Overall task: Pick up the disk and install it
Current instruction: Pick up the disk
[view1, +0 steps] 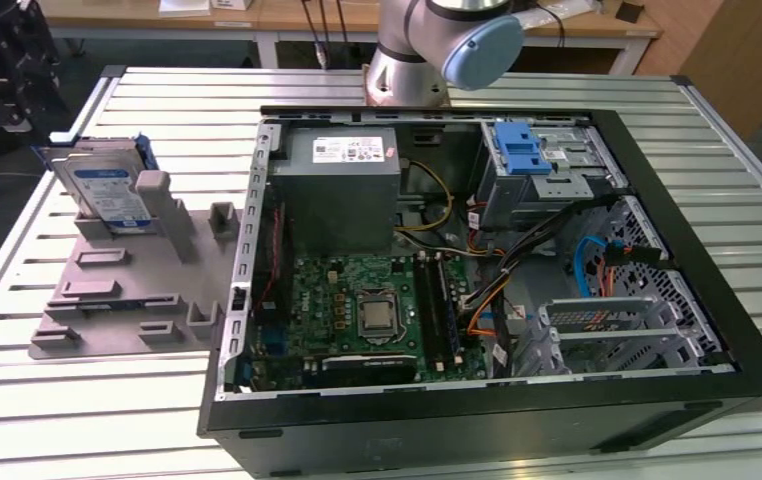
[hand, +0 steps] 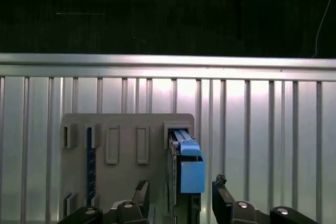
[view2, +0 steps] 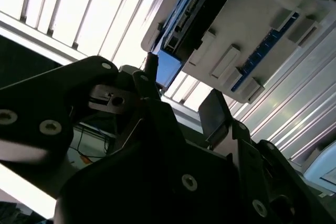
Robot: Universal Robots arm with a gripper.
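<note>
The disk [view1: 104, 190] stands on edge in a slot of the grey holder [view1: 128, 290], at the exterior view's left, beside the open computer case [view1: 488, 250]. Its blue carrier faces up. In the first wrist view the disk [hand: 186, 163] with its blue carrier sits upright in the holder [hand: 121, 150]. My gripper [hand: 181, 190] is open there, one dark finger [hand: 142, 190] on each side of the disk's line, apart from it. In the second wrist view the gripper [view2: 181, 85] hangs close to the disk [view2: 197, 9], with nothing between its fingers.
The case lies open with its motherboard [view1: 368, 310] up. A grey power supply box [view1: 341, 190] and a metal cage with a blue latch [view1: 541, 160] sit at its far end. The arm's base [view1: 421, 50] stands behind the case on the slatted metal table [view1: 114, 400].
</note>
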